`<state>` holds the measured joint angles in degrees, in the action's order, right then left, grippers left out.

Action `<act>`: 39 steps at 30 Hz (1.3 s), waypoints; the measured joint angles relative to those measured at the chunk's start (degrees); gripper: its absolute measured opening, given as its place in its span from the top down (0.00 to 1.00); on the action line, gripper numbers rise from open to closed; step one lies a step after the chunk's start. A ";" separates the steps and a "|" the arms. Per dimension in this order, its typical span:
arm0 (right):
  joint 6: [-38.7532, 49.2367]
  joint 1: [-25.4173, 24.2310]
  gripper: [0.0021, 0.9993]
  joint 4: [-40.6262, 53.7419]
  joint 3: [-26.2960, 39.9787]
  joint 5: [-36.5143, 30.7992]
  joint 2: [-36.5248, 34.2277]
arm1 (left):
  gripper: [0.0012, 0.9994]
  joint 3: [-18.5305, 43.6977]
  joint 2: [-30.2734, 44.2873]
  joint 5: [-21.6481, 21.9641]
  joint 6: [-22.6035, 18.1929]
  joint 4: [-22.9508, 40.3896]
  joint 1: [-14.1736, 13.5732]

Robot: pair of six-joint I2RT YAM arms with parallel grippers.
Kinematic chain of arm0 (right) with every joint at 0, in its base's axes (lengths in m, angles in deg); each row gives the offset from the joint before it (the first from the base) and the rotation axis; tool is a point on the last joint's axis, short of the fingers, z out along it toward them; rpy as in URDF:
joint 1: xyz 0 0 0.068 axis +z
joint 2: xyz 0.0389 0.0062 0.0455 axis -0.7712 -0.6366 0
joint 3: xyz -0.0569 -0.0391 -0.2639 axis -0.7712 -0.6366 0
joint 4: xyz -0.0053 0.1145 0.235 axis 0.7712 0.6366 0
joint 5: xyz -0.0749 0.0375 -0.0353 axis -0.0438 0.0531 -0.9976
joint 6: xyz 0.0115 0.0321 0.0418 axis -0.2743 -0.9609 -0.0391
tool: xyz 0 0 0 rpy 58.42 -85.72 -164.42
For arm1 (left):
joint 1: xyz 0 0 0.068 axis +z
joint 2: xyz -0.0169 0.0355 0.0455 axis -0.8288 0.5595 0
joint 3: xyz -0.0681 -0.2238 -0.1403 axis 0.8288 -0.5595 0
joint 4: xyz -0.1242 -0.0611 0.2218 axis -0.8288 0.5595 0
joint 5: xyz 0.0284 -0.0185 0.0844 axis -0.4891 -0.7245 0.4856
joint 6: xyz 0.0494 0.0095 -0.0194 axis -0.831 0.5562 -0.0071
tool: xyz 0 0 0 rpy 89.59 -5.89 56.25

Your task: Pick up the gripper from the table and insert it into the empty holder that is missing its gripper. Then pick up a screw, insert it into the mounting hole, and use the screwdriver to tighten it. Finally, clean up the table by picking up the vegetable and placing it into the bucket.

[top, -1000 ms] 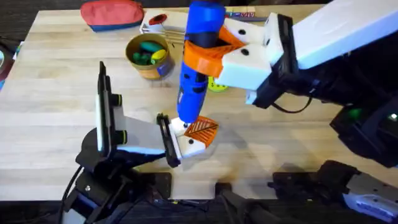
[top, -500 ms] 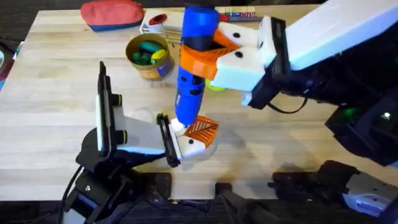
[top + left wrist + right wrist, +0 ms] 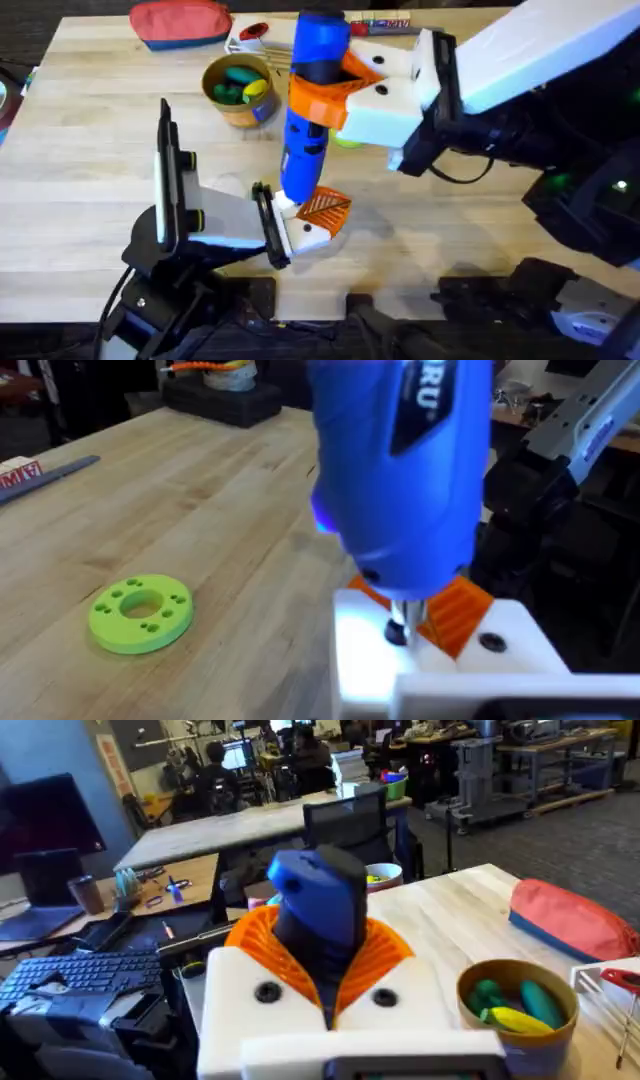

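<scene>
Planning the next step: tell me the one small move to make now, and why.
Probably keep the screwdriver pressed down and turning: the right claw holds it upright, its tip sits at the holder beside the orange gripper, steadied by the left claw.

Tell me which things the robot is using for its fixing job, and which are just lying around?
Used for the job:
the screwdriver
the gripper
the holder
the right gripper

Just lying around:
bucket
green disc
red pouch
</scene>
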<state>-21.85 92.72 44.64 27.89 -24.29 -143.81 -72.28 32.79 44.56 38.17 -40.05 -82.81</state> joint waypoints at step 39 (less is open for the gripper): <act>86.50 -29.67 1.00 -0.49 0.00 -33.06 -38.40 | 1.00 0.01 -0.01 0.01 0.01 -0.02 0.00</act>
<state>64.65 63.05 44.15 27.89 -57.34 -182.21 -72.27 32.78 44.57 38.17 -40.08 -82.81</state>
